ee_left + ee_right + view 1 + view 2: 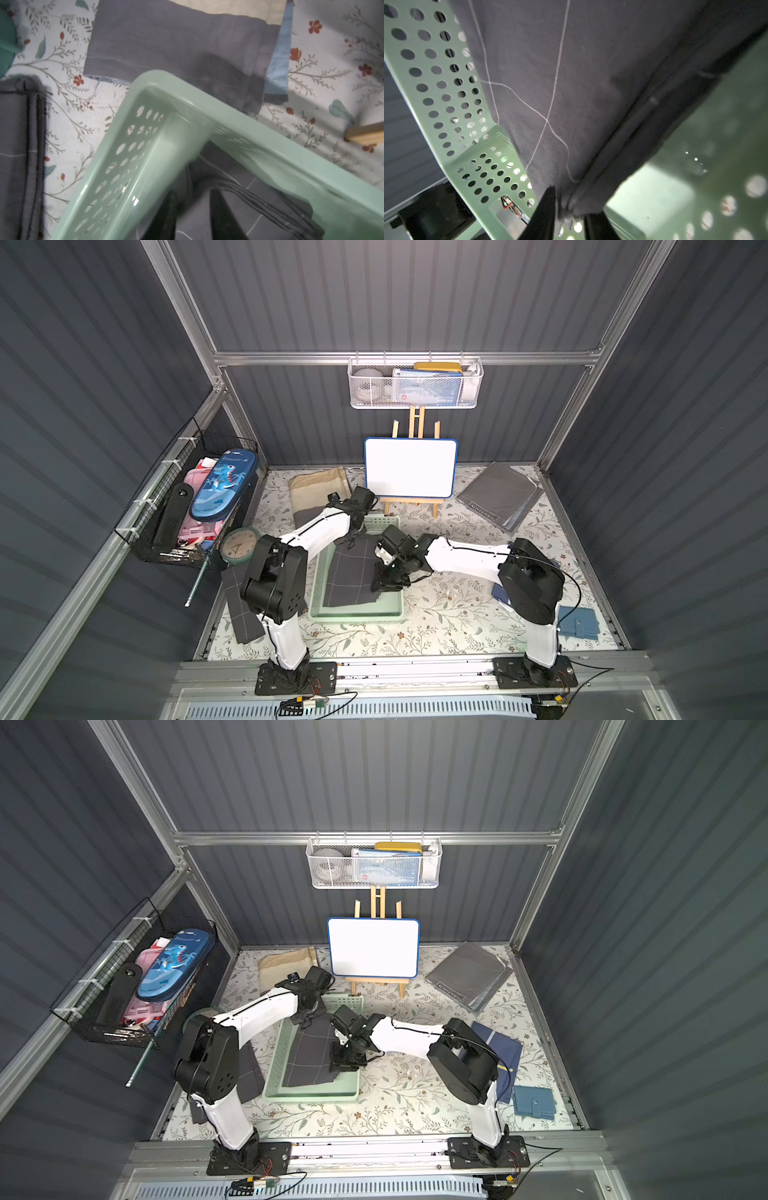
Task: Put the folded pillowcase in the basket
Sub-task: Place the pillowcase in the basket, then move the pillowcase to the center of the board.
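The folded pillowcase (353, 572), dark grey with thin white lines, lies inside the mint-green basket (357, 616) on the floral bench (436, 605). The right jaws stand parted, its hem loose between them. The left jaws, blurred, look parted over its far end.

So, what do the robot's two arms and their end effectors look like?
The left arm and right arm have white link shells, black joint housings and thin black cables along them. The left end effector and right end effector have black, tapered fingers.
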`<state>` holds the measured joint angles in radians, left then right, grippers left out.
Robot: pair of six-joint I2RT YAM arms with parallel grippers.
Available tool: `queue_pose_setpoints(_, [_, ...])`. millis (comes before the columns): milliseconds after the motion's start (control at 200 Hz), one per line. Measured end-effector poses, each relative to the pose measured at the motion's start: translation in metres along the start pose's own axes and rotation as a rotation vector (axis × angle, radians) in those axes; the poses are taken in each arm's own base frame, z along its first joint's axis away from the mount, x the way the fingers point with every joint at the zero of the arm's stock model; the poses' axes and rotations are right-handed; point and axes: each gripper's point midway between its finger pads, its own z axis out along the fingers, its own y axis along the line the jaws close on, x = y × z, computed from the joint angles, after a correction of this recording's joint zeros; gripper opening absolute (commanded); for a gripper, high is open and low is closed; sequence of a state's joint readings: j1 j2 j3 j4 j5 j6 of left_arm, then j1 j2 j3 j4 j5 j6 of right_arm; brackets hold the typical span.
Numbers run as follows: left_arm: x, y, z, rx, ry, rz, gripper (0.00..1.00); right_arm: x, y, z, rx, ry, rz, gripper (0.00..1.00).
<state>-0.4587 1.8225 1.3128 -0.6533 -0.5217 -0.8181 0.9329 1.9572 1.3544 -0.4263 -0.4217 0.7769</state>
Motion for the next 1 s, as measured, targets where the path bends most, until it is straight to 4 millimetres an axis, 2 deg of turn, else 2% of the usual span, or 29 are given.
queue_pose_setpoints(80, [-0.001, 0.003, 0.0, -0.011, -0.005, -0.007, 0.51, 0.001, -0.003, 0.0, 0.015, 0.001, -0.001, 0.36])
queue_pose_setpoints(190, [-0.002, 0.006, -0.002, -0.028, -0.006, -0.01, 0.51, 0.0, -0.006, -0.002, 0.04, -0.008, -0.011, 0.46])
queue_pose_setpoints(295, [-0.013, 0.003, -0.013, -0.018, -0.024, -0.02, 0.51, 0.001, -0.01, -0.011, 0.074, -0.026, -0.026, 0.58])
queue_pose_setpoints(540, [-0.073, -0.015, -0.074, 0.098, -0.164, -0.102, 0.51, 0.001, 0.004, -0.065, 0.094, -0.127, -0.061, 0.56])
queue_pose_setpoints(610, [-0.082, -0.016, -0.087, 0.123, -0.189, -0.11, 0.5, -0.001, 0.004, -0.078, 0.108, -0.16, -0.063, 0.54])
queue_pose_setpoints(685, [-0.085, -0.02, -0.098, 0.159, -0.204, -0.096, 0.49, -0.002, -0.006, -0.094, 0.137, -0.201, -0.043, 0.47])
queue_pose_setpoints(725, [-0.085, -0.025, -0.106, 0.196, -0.214, -0.078, 0.49, -0.005, -0.018, -0.106, 0.147, -0.232, -0.013, 0.41])
queue_pose_setpoints(765, [-0.082, -0.036, -0.118, 0.254, -0.224, -0.055, 0.48, -0.009, -0.039, -0.119, 0.162, -0.268, 0.029, 0.31])
queue_pose_setpoints(795, [-0.078, -0.047, -0.131, 0.313, -0.239, -0.032, 0.47, -0.014, -0.06, -0.131, 0.178, -0.298, 0.081, 0.22])
queue_pose_setpoints(825, [-0.074, -0.058, -0.144, 0.373, -0.254, -0.013, 0.47, -0.021, -0.087, -0.145, 0.199, -0.335, 0.147, 0.18])
queue_pose_setpoints(870, [-0.065, -0.078, -0.169, 0.485, -0.274, 0.021, 0.45, -0.029, -0.128, -0.164, 0.237, -0.386, 0.244, 0.2])
queue_pose_setpoints(945, [-0.051, -0.109, -0.209, 0.658, -0.301, 0.064, 0.45, -0.038, -0.199, -0.197, 0.318, -0.479, 0.431, 0.36])
queue_pose_setpoints(1001, [-0.042, -0.129, -0.236, 0.77, -0.321, 0.093, 0.45, -0.035, -0.234, -0.211, 0.379, -0.512, 0.514, 0.42])
